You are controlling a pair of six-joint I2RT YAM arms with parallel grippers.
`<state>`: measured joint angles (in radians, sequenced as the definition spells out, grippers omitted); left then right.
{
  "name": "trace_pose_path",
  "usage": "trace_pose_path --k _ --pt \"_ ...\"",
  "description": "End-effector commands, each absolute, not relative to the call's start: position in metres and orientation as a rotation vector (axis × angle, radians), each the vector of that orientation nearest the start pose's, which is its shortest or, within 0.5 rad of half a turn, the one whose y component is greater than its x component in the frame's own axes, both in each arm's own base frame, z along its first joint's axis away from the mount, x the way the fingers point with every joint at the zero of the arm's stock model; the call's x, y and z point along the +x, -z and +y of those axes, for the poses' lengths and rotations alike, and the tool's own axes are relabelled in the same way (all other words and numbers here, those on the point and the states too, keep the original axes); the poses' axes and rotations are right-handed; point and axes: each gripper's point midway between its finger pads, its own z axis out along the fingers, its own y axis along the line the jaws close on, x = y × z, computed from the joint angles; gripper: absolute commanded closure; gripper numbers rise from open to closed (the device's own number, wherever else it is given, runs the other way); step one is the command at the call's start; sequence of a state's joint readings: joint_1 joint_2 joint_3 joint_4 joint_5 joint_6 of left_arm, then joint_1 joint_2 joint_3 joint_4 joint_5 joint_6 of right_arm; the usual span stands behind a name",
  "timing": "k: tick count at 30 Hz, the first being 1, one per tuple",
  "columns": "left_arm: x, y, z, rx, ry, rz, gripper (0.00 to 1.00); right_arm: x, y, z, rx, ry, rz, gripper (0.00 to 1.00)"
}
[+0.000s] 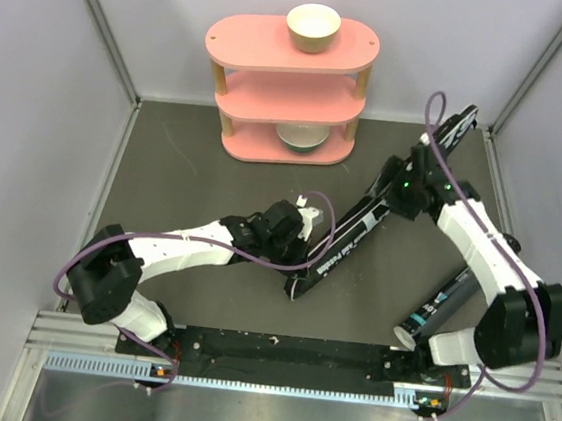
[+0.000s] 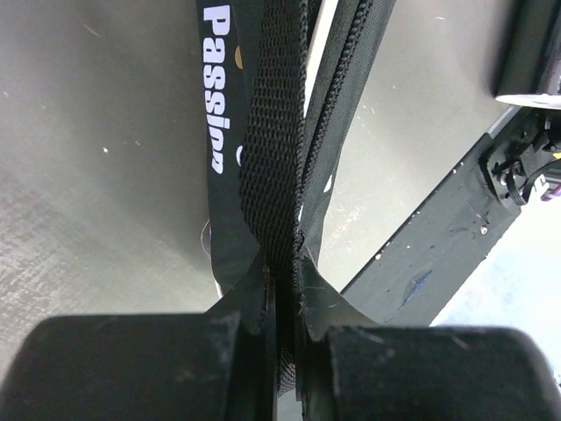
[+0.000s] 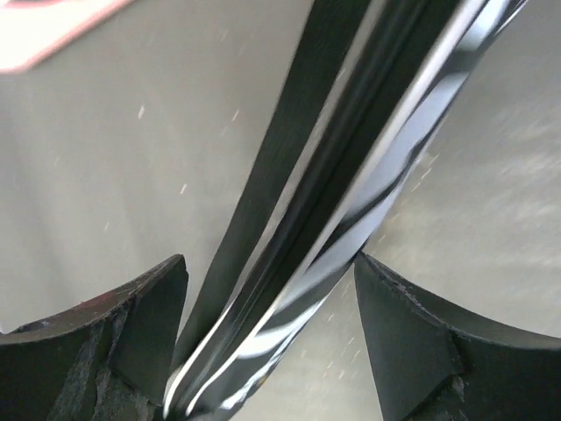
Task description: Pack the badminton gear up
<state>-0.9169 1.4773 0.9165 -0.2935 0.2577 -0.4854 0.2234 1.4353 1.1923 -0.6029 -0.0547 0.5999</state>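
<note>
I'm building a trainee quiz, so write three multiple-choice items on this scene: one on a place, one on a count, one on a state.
1. The tube is:
A flat on the table, right side
B standing upright, left side
C held in the air

2. The bowls on the pink shelf number:
A one
B two
C four

3. The left gripper is:
A wide open
B out of view
C shut on the bag's strap

Answers:
1. A, it lies on its side near the right edge.
2. B, one sits on the top tier, another on the bottom.
3. C, the wrist view shows webbing pinched between closed fingers.
</note>
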Motion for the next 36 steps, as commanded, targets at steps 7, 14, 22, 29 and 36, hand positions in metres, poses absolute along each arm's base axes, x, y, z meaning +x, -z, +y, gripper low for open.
trace_pose_path --k 7,14,22,29,36 --pt "0.182 -0.138 -0.361 0.699 1.073 2.349 1.00 0.295 -0.165 0.203 0.626 -0.762 2.392 0.40" --pt "0.183 -0.140 -0.363 0.720 1.024 2.335 1.00 0.277 -0.138 0.215 0.638 -0.759 2.447 0.43" --pt "0.177 -0.144 -0.359 0.730 1.005 2.336 0.79 0.279 -0.143 0.204 0.605 -0.698 2.393 0.91" --pt "0.154 -0.149 -0.346 0.739 1.164 2.328 0.60 0.280 -0.158 0.200 0.521 -0.697 2.352 1.00" --pt "0.144 -0.147 -0.337 0.687 1.258 2.328 0.81 0.278 -0.164 0.199 0.445 -0.708 2.337 1.00"
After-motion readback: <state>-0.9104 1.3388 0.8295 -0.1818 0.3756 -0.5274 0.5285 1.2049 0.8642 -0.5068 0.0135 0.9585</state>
